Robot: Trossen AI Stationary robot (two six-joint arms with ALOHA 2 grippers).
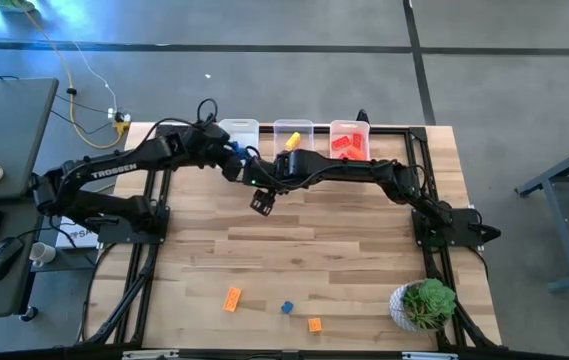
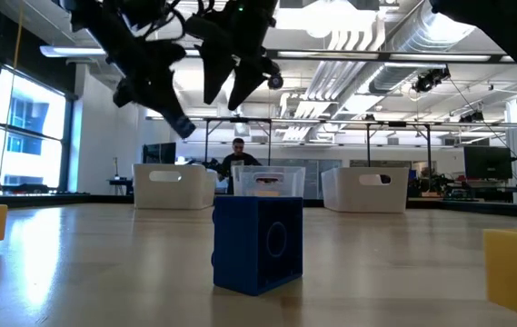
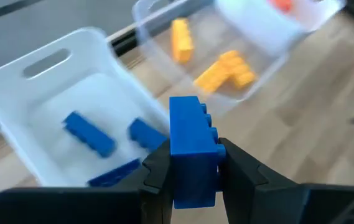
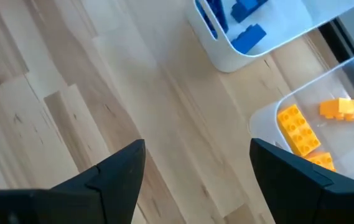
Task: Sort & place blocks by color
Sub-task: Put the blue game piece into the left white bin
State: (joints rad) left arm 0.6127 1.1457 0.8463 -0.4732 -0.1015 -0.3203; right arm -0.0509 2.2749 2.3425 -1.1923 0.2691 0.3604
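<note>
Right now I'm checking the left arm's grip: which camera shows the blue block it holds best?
The left wrist view: the blue block fills the middle, pinched by the left gripper near the bin. From above it is a blue speck; the other views don't show it.

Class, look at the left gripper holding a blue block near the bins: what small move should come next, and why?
Probably carry it a little farther over the bin with blue blocks and then open. The left gripper is shut on a blue block, which hangs just short of that bin's rim, so releasing now might drop it on the table.
</note>
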